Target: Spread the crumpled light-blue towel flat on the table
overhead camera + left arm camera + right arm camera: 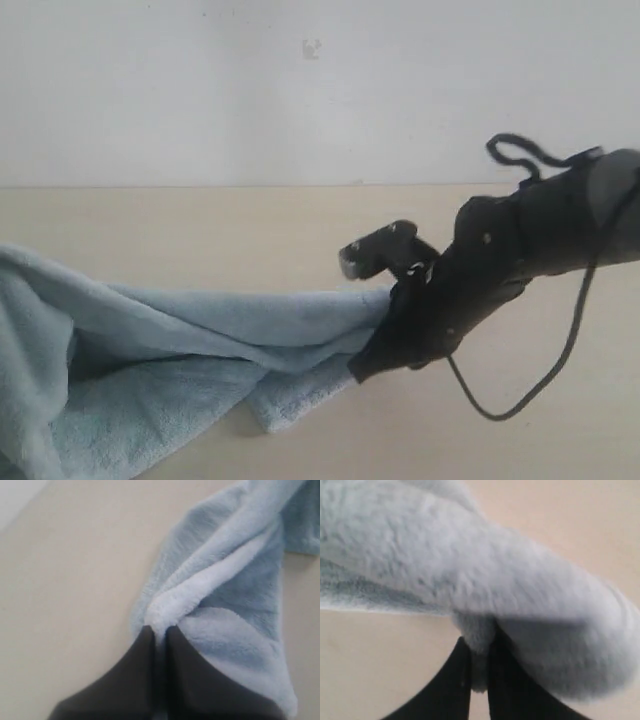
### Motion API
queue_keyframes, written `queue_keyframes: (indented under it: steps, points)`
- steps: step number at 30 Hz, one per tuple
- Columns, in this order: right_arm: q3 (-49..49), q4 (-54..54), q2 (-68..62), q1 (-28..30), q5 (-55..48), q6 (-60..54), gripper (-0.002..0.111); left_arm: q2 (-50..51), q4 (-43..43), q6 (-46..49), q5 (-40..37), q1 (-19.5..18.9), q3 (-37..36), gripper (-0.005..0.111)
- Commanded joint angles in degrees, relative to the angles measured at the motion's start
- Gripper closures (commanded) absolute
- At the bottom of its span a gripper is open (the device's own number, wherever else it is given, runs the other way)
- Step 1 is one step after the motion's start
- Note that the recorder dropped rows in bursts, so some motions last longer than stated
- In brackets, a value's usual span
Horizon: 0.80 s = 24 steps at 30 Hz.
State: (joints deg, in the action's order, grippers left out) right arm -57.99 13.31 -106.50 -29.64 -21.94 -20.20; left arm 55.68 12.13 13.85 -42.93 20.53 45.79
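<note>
Light-blue towel [180,340] — one — nipped by left tool [156,631], right tool [479,642] (two).

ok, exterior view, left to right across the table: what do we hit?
towel → right gripper, clamped on the towel's end → right arm

Exterior faces wall [300,100]; wrist cameras close; towel [180,340] shared.
</note>
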Motion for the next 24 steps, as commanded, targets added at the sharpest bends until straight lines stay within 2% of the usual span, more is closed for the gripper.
queue_keyframes:
  steps: [1, 6, 10, 14, 17, 19, 22, 24]
  points:
    - [0.02, -1.27, 10.19, 1.97, -1.91, 2.08, 0.109, 0.63, 1.56, -6.52, 11.99, 0.21, -0.94, 0.103]
    - [0.02, -6.95, 18.25, 2.21, -9.35, 0.47, 0.109, 6.62, 1.18, -2.41, 25.6, 0.21, -4.79, 0.103]
    - [0.02, -18.67, 18.5, 3.87, -15.24, 4.23, 0.109, 11.94, -4.41, -2.7, 29.71, 0.21, -5.02, 0.103]
    - [0.15, -29.41, 17.85, 10.28, -17.18, 17.58, 0.109, 14.01, -14.37, -2.59, 29.25, 0.46, -5.02, 0.103]
    - [0.15, -28.82, 17.82, 15.94, -16.44, 22.92, 0.109, 14.84, -14.7, -1.32, 27.62, 2.41, -5.02, 0.103]
    - [0.15, -25.87, 17.82, 17.81, -15.24, 23.08, 0.109, 15.74, -14.7, 0.22, 25.96, 3.81, -5.02, 0.103]
    - [0.15, -23.6, 17.82, 18.13, -13.32, 21.97, 0.109, 17.5, -14.44, 7.61, 23.57, 4.81, -5.15, 0.102]
    - [0.15, -23.2, 17.82, 18.13, -12.61, 20.61, 0.109, 18.51, -14.44, 12.04, 23.15, 4.81, -5.54, 0.096]
